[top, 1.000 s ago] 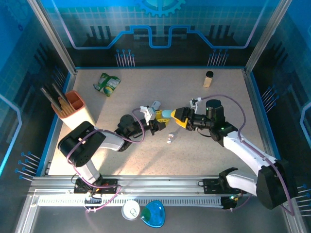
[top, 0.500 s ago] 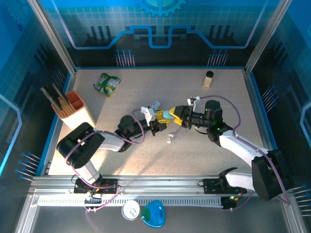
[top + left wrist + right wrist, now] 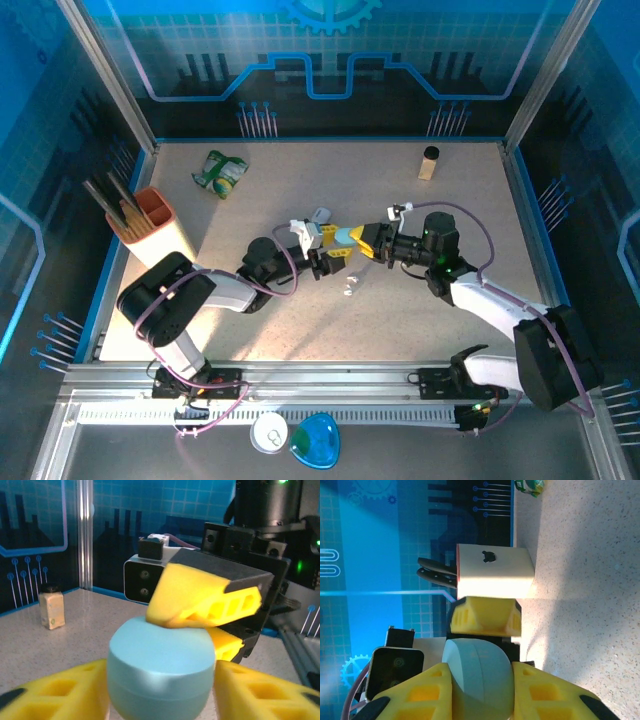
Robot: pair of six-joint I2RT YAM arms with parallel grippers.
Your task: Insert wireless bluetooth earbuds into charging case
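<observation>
Earbuds [image 3: 349, 289]: you have these tiny pale bits lying loose on the desk [image 3: 420, 320]. They sit just on the near side of the spot where your two sets of jaws meet, and lower than them.

Agreed. Note that what hangs up there is the teal case [image 3: 160, 672], not the buds. Your right jaws look closed on it, with a yellow finger [image 3: 547, 690] against each flank in the right wrist view.

Your left jaws flank the same case from the opposite end. From these views you can't tell whether they are pressing it or standing just clear.

So the coming move turns on going down and toward you from the case to the buds. Your left arm [image 3: 215, 285] and right arm [image 3: 480, 295] look about equally near them, and I wouldn't pick one.

The buds are too small for you to read a long axis. The case's lid seam looks shut, so in my judgement you'll need it open before anything goes in.

As for writing, you get no brand on the case. The green packet [image 3: 220, 172] and the little bottle [image 3: 51, 610] carry print too small to read. The white-sided holder [image 3: 495, 572] shows one small dark mark, and you can't read that either.
</observation>
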